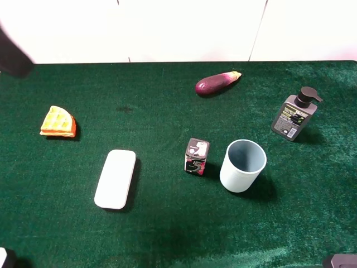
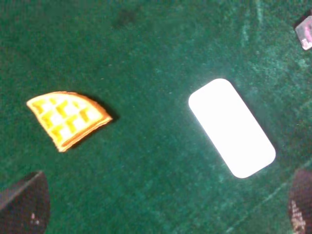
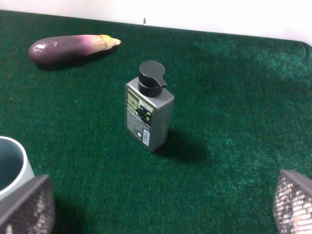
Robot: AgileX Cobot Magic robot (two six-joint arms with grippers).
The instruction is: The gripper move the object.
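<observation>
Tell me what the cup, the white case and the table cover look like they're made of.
Cup: likely plastic, matte pale blue-green, with a thin even wall and smooth rim.
White case: probably smooth plastic, with rounded corners and a uniform, slightly glossy surface.
Table cover: dark green fabric, velvet-like, with a nap that catches light in streaks.

Left claw (image 2: 161,207) spread wide, right claw (image 3: 161,207) likewise, both empty
</observation>
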